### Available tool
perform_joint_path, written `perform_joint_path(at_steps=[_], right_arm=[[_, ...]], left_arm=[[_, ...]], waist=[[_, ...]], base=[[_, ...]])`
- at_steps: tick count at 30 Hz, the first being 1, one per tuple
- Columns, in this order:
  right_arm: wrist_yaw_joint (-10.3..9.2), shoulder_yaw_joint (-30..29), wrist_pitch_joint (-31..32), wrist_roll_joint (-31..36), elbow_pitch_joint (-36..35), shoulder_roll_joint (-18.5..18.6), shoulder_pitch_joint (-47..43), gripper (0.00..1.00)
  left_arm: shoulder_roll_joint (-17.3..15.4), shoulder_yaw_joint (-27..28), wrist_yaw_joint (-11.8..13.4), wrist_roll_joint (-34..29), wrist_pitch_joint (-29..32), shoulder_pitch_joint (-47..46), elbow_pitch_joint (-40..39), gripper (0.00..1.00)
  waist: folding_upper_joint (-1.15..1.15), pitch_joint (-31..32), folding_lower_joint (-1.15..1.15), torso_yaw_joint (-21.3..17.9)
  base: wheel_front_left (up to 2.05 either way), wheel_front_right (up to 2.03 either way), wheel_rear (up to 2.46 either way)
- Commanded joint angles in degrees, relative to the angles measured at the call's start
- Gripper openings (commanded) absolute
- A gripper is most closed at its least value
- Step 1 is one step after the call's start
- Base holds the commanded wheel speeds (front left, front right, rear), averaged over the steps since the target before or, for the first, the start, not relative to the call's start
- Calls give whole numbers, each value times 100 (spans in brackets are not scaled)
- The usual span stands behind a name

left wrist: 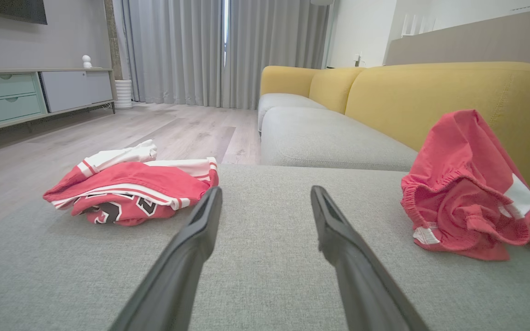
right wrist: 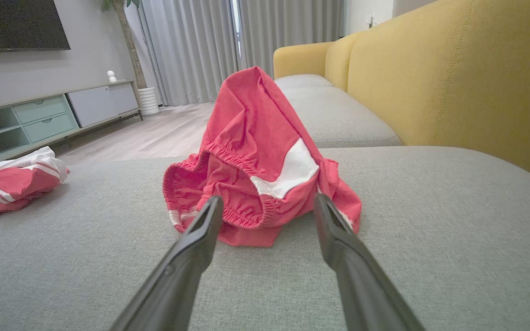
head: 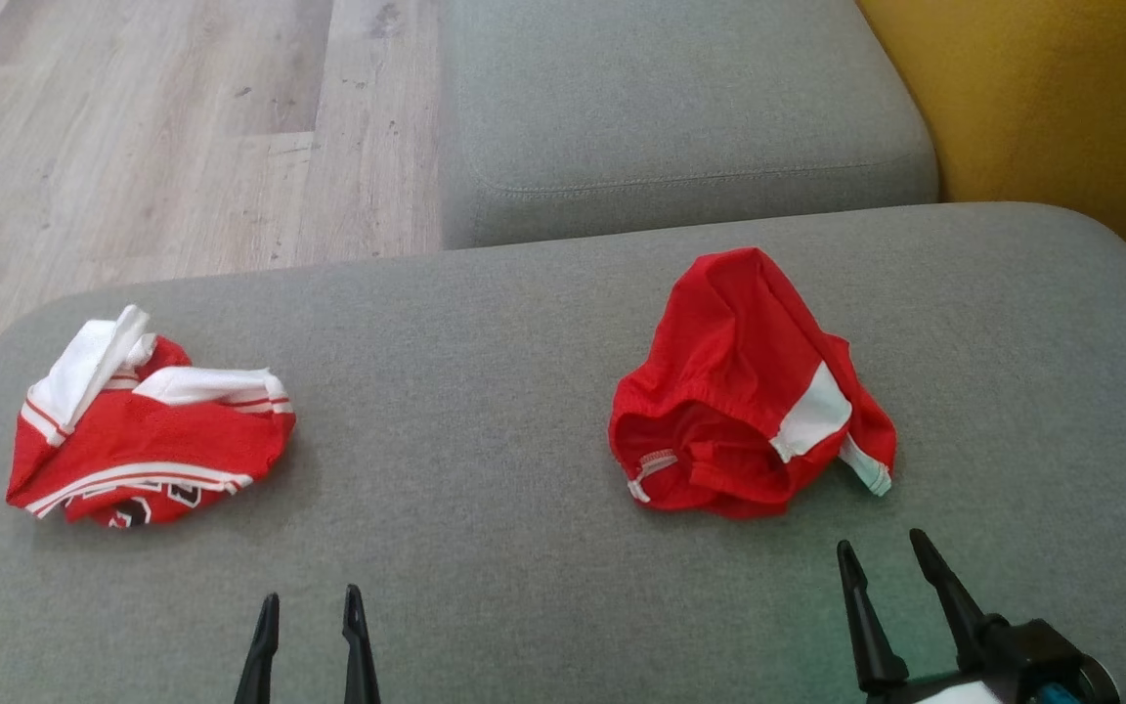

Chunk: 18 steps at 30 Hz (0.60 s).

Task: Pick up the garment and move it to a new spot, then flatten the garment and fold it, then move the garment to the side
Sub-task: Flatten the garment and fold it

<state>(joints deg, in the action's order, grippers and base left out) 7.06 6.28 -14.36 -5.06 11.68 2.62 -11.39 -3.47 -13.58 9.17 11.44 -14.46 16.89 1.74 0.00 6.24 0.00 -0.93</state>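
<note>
Red shorts [head: 749,391] sit bunched at middle right. Left gripper [head: 313,593] and right gripper [head: 880,539] are wide open, empty. Nothing done yet.

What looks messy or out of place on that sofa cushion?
Two garments lie crumpled, not flat: red shorts bunched into a peaked heap beyond the right gripper, and a red-and-white jersey wadded at the left of the grey cushion. Nothing looks torn or spilled.
</note>
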Motion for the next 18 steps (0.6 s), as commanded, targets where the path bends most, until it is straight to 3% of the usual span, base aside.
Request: perform_joint_path(at_steps=[1, 11, 18], right_arm=[[43, 136, -63, -12, -185, 26, 233, 100], [43, 178, -63, -6, -151, 26, 261, 100], [43, 253, -63, 11, -181, 26, 353, 100]], left_arm=[[58, 121, 37, -46, -53, -303, -152, 100], [58, 89, -1, 37, -53, -302, -97, 100], [59, -141, -108, 322, -53, -611, 27, 100]], waist=[[0, 1, 0, 3], [0, 17, 0, -25], [0, -193, 0, -356]], base=[[0, 0, 0], [0, 0, 0], [0, 0, 0]])
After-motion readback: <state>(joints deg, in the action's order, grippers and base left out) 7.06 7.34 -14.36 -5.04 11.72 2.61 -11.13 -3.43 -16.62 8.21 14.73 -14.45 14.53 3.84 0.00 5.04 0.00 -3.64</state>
